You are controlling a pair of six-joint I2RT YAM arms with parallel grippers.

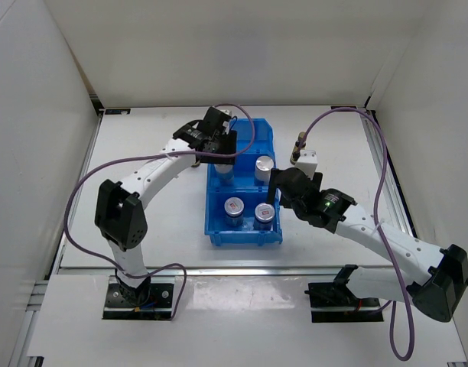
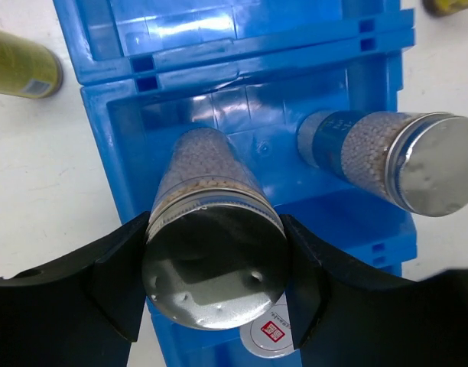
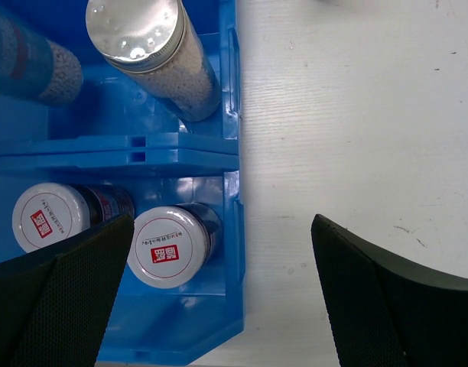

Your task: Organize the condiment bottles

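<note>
My left gripper (image 1: 221, 155) (image 2: 215, 264) is shut on the silver top of a tall cylinder (image 2: 211, 229) standing in the middle compartment of the blue bin (image 1: 216, 229). The second silver-topped, blue-labelled cylinder (image 1: 263, 165) (image 2: 387, 157) (image 3: 154, 53) stands beside it. Two short jars with red marks (image 1: 234, 206) (image 1: 264, 212) (image 3: 169, 246) (image 3: 49, 218) stand in the near compartment. My right gripper (image 1: 275, 195) (image 3: 222, 252) is open and empty, straddling the bin's right wall by the right jar. Two amber bottles stand on the table beside the bin (image 2: 20, 65) (image 2: 448, 6).
The bin's far compartment (image 2: 180, 23) shows nothing inside. White walls enclose the table on the left, right and back. Purple cables loop over both arms. Bare white tabletop (image 3: 356, 115) lies right of the bin.
</note>
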